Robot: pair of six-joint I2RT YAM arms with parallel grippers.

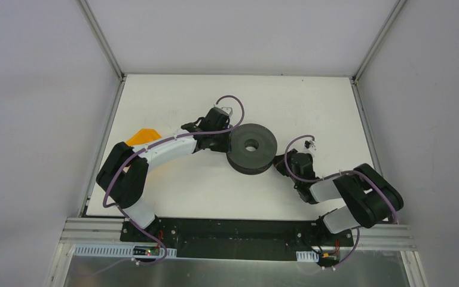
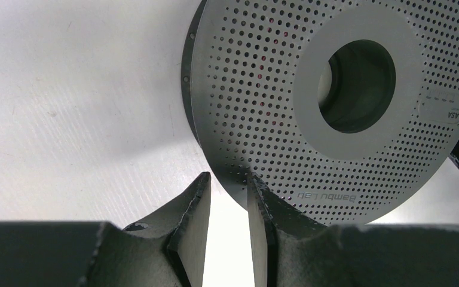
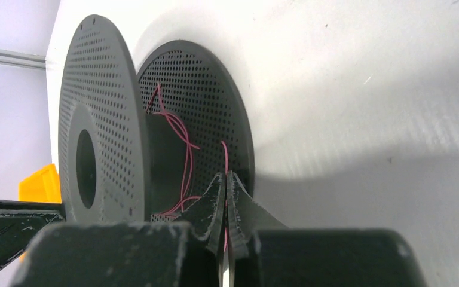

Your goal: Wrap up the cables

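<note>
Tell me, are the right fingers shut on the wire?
Shut on it: the right fingers meet, and the wire runs from the spool in between them.

Left arm (image 1: 155, 152) curves inward, left gripper (image 2: 228, 186) narrowly parted; right arm (image 1: 349, 192) folded, right gripper (image 3: 226, 180) pressed together.

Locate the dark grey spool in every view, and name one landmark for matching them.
Top external: the spool lies flat at the table's centre, between the two arms.
Left wrist: upper right, its perforated flange face-on, just beyond the left gripper.
Right wrist: left half, seen edge-on, behind the right gripper, which pinches the wire.
Shared landmark: the spool's central hole, visible in all three views.
</note>
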